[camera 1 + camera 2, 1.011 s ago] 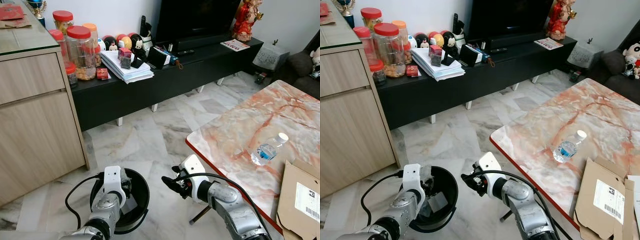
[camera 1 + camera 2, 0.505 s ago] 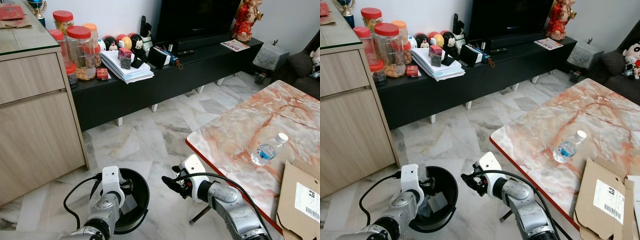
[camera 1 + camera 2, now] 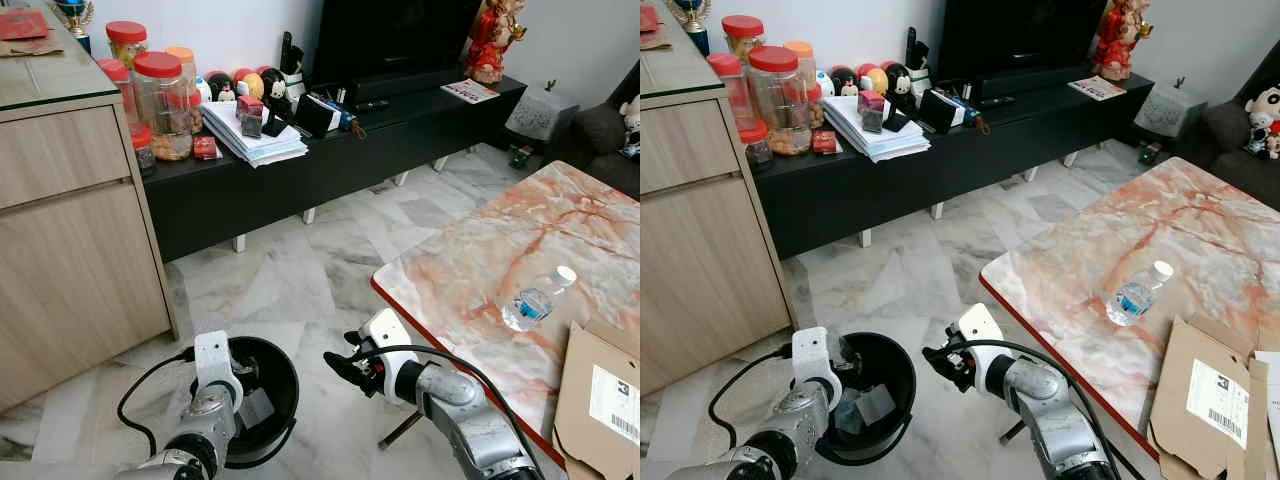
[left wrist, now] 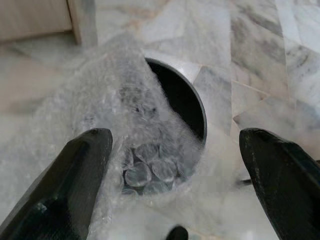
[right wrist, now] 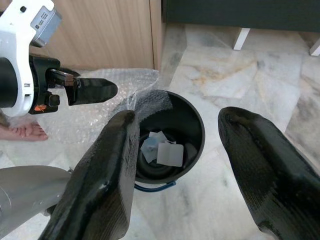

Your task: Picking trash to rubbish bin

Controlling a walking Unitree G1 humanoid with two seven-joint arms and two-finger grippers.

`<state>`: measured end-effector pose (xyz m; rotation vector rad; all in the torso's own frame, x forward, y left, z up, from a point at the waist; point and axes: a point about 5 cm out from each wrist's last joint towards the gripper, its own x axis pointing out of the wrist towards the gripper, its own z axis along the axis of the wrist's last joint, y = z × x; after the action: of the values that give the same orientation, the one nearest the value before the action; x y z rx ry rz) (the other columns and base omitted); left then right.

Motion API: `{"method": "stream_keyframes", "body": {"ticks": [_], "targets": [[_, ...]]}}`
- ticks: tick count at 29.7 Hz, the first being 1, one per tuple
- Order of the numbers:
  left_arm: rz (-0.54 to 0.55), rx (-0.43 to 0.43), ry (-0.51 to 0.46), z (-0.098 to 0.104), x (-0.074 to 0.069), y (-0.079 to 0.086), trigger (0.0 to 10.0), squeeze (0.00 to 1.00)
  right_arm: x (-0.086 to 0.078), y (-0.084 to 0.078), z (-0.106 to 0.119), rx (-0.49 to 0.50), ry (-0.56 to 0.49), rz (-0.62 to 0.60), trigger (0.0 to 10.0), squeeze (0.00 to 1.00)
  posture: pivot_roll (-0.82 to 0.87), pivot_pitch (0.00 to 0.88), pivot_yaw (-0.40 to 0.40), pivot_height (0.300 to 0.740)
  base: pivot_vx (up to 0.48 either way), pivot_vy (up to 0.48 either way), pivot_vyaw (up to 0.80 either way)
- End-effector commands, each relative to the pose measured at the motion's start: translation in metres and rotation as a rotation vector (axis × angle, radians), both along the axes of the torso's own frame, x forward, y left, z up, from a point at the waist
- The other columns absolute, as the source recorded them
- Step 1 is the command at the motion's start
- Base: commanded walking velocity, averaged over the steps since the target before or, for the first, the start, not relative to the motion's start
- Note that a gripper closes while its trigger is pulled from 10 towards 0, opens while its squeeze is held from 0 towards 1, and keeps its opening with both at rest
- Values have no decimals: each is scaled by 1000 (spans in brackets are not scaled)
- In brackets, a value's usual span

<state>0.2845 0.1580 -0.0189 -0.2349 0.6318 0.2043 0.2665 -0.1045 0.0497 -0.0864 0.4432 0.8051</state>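
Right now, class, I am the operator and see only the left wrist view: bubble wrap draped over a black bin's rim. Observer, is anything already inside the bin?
Observer: Yes, pale flat scraps lie at the bottom of the bin.
Operator: Where is the other gripper?
Observer: The right gripper hovers open above the floor, beside the bin and facing it.
Operator: Is there trash elsewhere?
Observer: A plastic bottle lies on its side on the marble table.
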Motion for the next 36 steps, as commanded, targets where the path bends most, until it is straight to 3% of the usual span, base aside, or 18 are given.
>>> {"method": "stream_keyframes", "body": {"ticks": [1,9,10,15,16,20,22,25,29,31,36], "targets": [[11,-44,56,-2,0,-10,10000,0,3,-3,2,-23,-17,3,10000,0,11,41,-212,740,0,0,0],[27,1,86,0,2,-9,10000,0,3,-3,3,-17,-17,4,10000,0,11,41,-212,740,0,0,0],[-22,68,66,4,7,-9,10000,0,3,-3,2,-21,-15,1,10000,0,12,41,-210,740,0,0,0],[-90,167,-5,16,18,-11,10000,0,3,-3,2,-19,-17,0,10000,0,12,41,-210,740,0,0,0],[-164,263,-50,23,23,-13,10000,0,3,-3,2,-20,-18,0,10000,0,12,41,-210,740,0,0,0],[-226,354,-72,27,27,-13,10000,0,3,-2,2,-20,-18,-1,10000,0,14,37,-204,740,0,0,0],[-290,446,-90,31,30,-14,10000,0,4,-2,2,-19,-18,0,10000,0,14,37,-204,740,0,0,0],[-347,502,-97,32,31,-15,10000,0,3,-1,1,-19,-18,1,10000,0,16,31,-199,740,0,0,0],[-351,509,-99,32,31,-15,10000,0,3,-1,1,-19,-18,1,10000,0,16,31,-199,740,0,0,0],[-487,606,-81,28,28,-20,10000,0,4,-1,1,-19,-18,2,10000,0,16,31,-199,740,0,0,0],[-512,664,-78,26,26,-19,10000,0,4,0,1,-18,-17,1,10000,0,21,32,-196,740,0,0,0]]}}
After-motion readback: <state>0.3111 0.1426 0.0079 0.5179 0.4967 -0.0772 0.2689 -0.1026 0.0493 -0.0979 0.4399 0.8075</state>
